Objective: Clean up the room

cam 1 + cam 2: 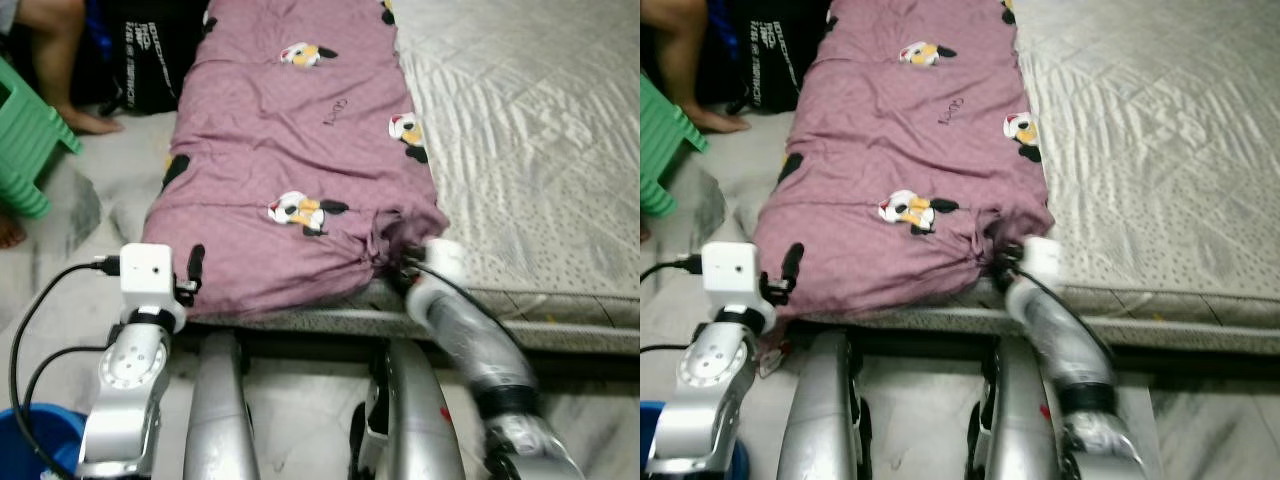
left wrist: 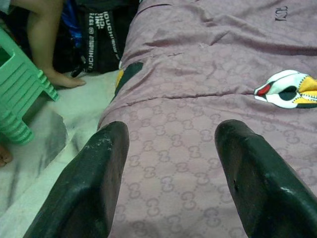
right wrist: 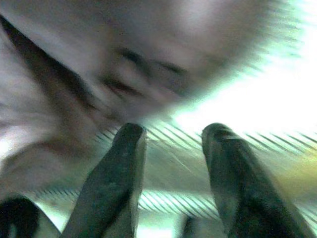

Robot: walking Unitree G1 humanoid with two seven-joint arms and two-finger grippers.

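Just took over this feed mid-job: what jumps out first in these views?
A mauve blanket with cartoon prints covers the left half of the pale quilted mattress. Its near right corner is bunched where the right gripper reaches under it, and the left gripper sits open at its near left corner. A person's leg and a green stool are at far left.

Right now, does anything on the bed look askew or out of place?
Yes. The purple blanket lies rumpled on the left part of the mattress, its near right corner bunched into a tight pucker where the right gripper meets it. The left gripper hovers open over the near left edge.
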